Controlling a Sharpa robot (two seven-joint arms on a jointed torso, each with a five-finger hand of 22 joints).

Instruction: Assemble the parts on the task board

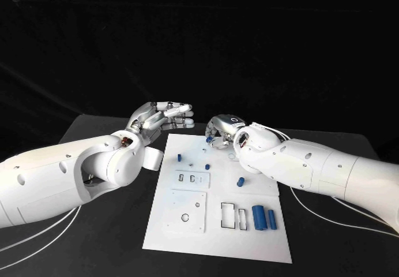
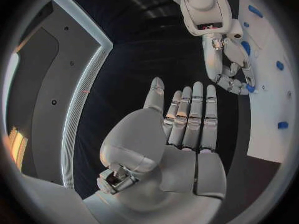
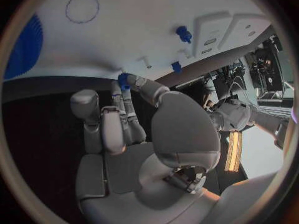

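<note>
Right hand (image 1: 224, 131) pinches a small blue part (image 1: 208, 139) at the task board (image 1: 218, 242) far edge (left hand (image 1: 160, 118) empty, fingers together), seating likely next.

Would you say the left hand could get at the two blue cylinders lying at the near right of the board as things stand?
Probably, though awkwardly: the left hand is open beyond the task board; nothing covers the blue cylinders, but the right arm lies close beside them.
</note>
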